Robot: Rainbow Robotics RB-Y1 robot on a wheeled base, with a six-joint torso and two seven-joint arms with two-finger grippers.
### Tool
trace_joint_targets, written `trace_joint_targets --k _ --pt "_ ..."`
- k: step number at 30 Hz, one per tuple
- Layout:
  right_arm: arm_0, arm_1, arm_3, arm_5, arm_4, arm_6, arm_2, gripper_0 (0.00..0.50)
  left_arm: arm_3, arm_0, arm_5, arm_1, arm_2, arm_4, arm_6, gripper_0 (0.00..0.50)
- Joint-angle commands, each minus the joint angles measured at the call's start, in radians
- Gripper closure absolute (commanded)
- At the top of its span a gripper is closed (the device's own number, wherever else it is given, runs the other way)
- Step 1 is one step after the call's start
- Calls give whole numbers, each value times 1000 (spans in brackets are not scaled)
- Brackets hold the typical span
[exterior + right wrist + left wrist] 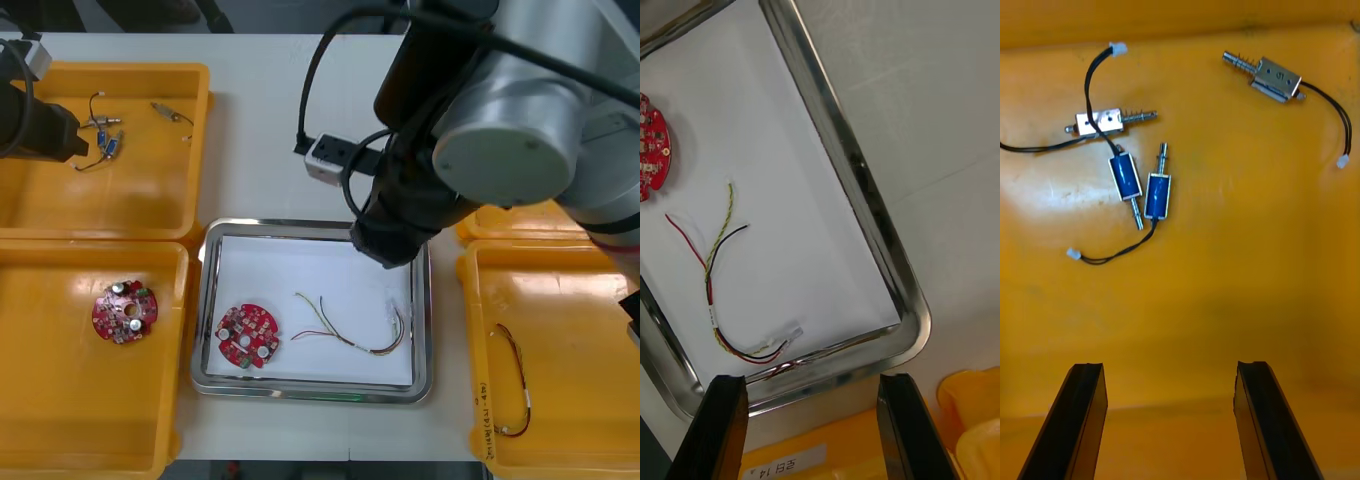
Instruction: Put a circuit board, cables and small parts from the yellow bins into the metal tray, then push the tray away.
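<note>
Right end effector [811, 386] agape above metal tray [859, 191]; light table [940, 90].

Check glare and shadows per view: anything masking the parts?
Front view: right arm covers the tray's far right corner. Right wrist view: open right gripper above the tray's rim, which mirrors dark streaks; cable unobscured. Left wrist view: open left gripper over a bin; pale sheen beside the small metal parts, none hidden.

The light surface [262, 125] is found carrying four yellow bins [150, 195], two ranged along each side. A metal tray [310, 391] is set directly on it between the nearer pair, just beside both.
</note>
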Motion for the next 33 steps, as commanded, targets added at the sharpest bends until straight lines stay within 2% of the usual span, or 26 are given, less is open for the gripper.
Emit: trace_joint_targets --k 1,2,3,4,6,12,21,23,33 --pt "-48 -44 6 4 24 -44 -123 0 61 -74 -104 10 -71 -12 -105 0" --pt "-48 -44 6 4 24 -44 -123 0 61 -74 -104 10 -71 -12 -105 0" --pt "-48 -43 6 4 67 -47 -154 0 81 -80 -133 10 -86 -12 -108 0" --pt "-48 -43 6 4 67 -47 -154 0 81 -80 -133 10 -86 -12 -108 0" --pt "-48 -44 12 4 112 -56 -214 0 112 -90 -180 10 -111 -9 -113 0" --pt "-48 -53 82 4 110 -67 -335 0 158 -93 -280 10 -157 -16 -123 0" --pt "-48 -73 200 4 138 -82 -461 0 241 -105 -450 10 -250 -26 -140 0" --pt "-48 -76 246 4 162 -90 -496 0 261 -108 -498 10 -279 -27 -143 0" --pt "-59 -78 342 4 285 -105 -547 0 285 -108 -545 -11 -319 -46 -146 0"
